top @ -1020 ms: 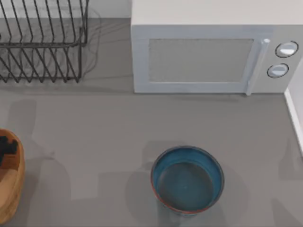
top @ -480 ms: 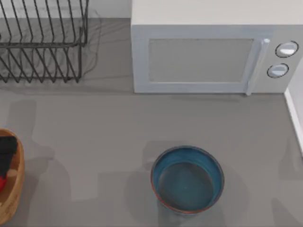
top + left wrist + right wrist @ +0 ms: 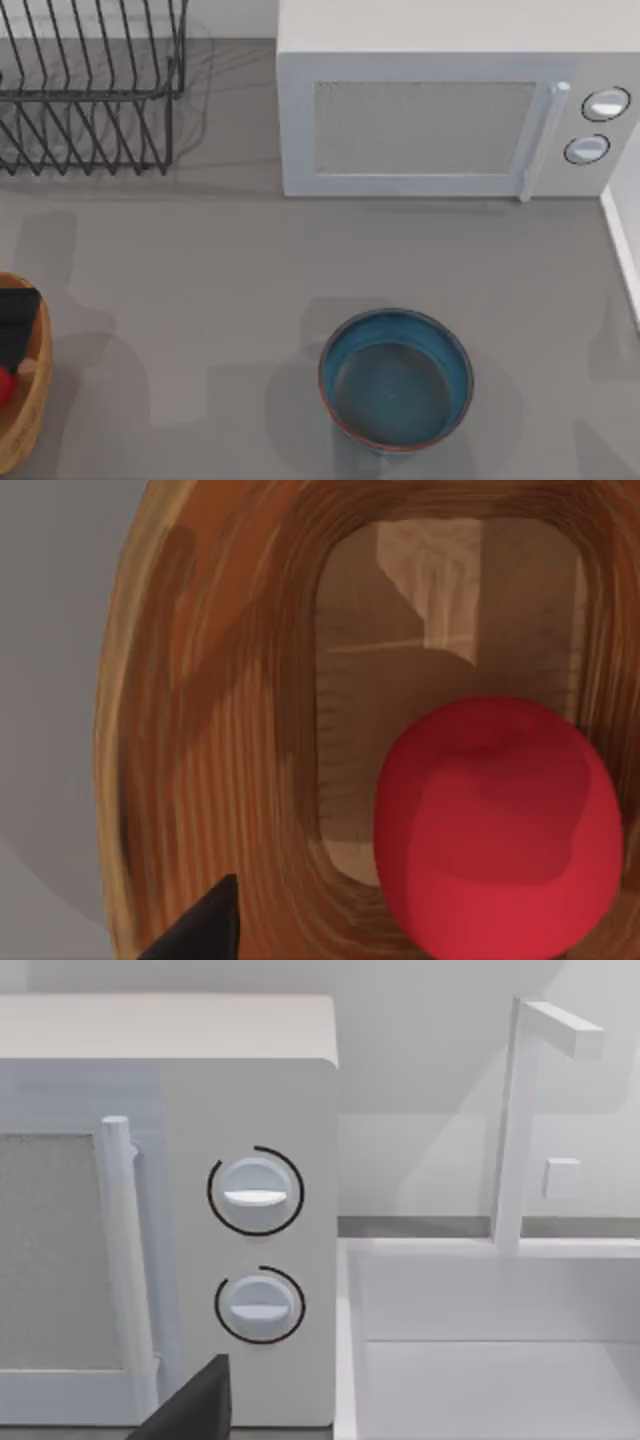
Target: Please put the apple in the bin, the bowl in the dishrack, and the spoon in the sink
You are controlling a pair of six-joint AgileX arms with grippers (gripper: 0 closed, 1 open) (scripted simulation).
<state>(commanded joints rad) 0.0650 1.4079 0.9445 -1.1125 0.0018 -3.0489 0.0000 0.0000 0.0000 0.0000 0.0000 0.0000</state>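
Note:
The orange-tan bin (image 3: 38,400) stands at the table's left edge, and the red apple (image 3: 5,385) lies inside it. In the left wrist view the apple (image 3: 500,825) rests on the bin's wooden floor (image 3: 350,680), apart from my one visible black fingertip (image 3: 205,925). My left gripper (image 3: 14,325) hovers open over the bin. The teal-blue bowl (image 3: 396,380) sits empty at the front middle. The black wire dishrack (image 3: 90,90) is at the back left. The white sink (image 3: 480,1360) lies right of the microwave, seen from my parked right gripper, whose fingertip (image 3: 200,1400) shows. The spoon is out of view.
A white microwave (image 3: 440,110) fills the back middle and right, with two dials (image 3: 255,1195) and a handle. A white faucet (image 3: 510,1130) rises behind the sink. The sink's rim (image 3: 625,250) runs along the table's right edge.
The apple has appeared in the bin below my left gripper, free of the fingers. The gripper shifted slightly over the bin. The bowl and right arm have not moved.

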